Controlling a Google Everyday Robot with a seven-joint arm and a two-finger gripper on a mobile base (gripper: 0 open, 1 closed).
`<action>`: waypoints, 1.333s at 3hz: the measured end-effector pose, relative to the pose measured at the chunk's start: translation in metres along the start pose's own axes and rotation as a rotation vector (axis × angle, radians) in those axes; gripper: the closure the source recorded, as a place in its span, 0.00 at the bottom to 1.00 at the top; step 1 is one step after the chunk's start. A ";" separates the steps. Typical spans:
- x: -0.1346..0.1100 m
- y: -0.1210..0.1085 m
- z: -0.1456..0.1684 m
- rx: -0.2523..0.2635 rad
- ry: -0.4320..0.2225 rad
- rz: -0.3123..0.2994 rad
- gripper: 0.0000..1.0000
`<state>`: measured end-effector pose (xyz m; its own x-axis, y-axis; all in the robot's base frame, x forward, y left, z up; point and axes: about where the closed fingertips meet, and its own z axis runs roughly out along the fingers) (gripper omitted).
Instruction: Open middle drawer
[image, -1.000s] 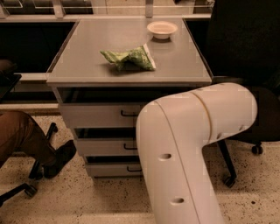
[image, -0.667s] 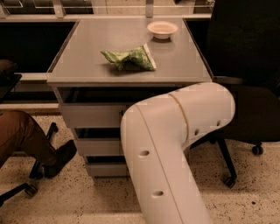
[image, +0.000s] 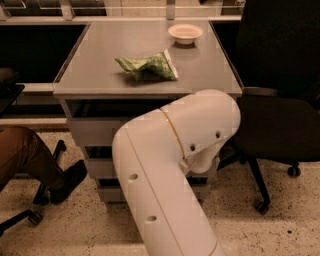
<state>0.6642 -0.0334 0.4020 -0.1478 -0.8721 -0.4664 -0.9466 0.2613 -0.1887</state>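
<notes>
The grey cabinet (image: 150, 50) stands in the middle of the camera view with three drawers in its front. My white arm (image: 170, 165) reaches down in front of it and covers most of the drawer fronts. Only the left part of the middle drawer (image: 100, 167) shows, between the top drawer (image: 92, 131) and the bottom drawer (image: 112, 193). Its black handle is hidden behind the arm. My gripper is hidden behind the arm's elbow, somewhere close to the drawer fronts.
A green chip bag (image: 147, 66) and a white bowl (image: 185, 33) lie on the cabinet top. A black office chair (image: 280, 125) stands close on the right. A seated person's leg and shoe (image: 67, 181) and a chair wheel (image: 35, 217) are at the left.
My arm's elbow has swung left and lower across the cabinet front, covering more of the drawers. The cabinet, bag and bowl have not moved.
</notes>
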 end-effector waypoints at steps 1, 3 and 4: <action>0.011 0.020 -0.024 -0.074 0.026 0.019 0.00; 0.037 0.051 -0.053 -0.151 0.027 0.089 0.00; 0.036 0.054 -0.048 -0.172 0.024 0.094 0.00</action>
<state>0.5941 -0.0705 0.4162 -0.2426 -0.8573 -0.4541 -0.9631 0.2691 0.0065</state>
